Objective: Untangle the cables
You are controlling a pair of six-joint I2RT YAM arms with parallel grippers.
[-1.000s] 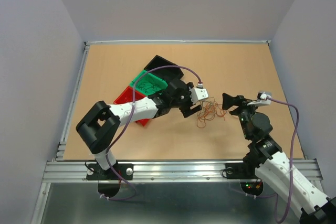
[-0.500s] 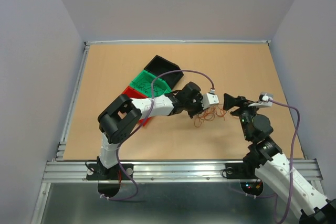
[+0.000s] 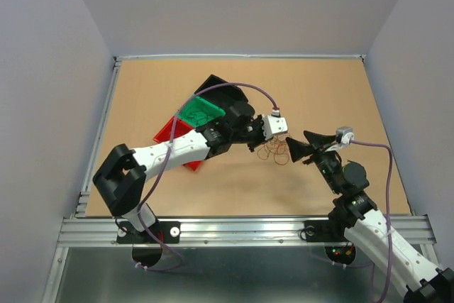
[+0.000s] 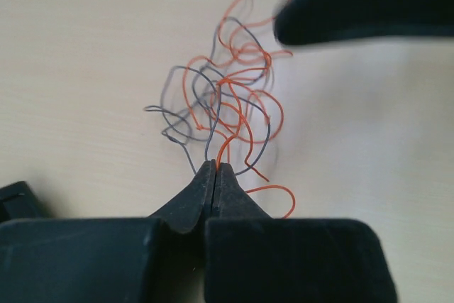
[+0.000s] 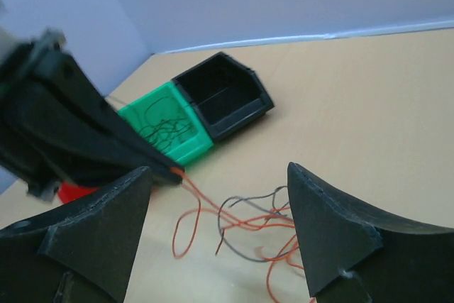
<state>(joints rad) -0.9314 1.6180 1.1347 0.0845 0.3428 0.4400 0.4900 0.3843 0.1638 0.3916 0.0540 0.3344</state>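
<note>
While the left gripper [image 4: 215, 169] pinches an orange strand at the clump's near edge, I judge a slow, straight pull best, with the rest held back.

Cables [image 4: 227, 101]: on the table [image 4: 85, 47], fanning away from those tips.

Right gripper [image 5: 218, 175]: jaws spread wide, clump lying between them, not gripped.

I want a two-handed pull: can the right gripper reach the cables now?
Likely yes: the open right gripper faces the cables with nothing between; the left gripper only pinches their edge.

Left claw [image 4: 215, 167] closed, right claw [image 5: 218, 169] wide
</note>
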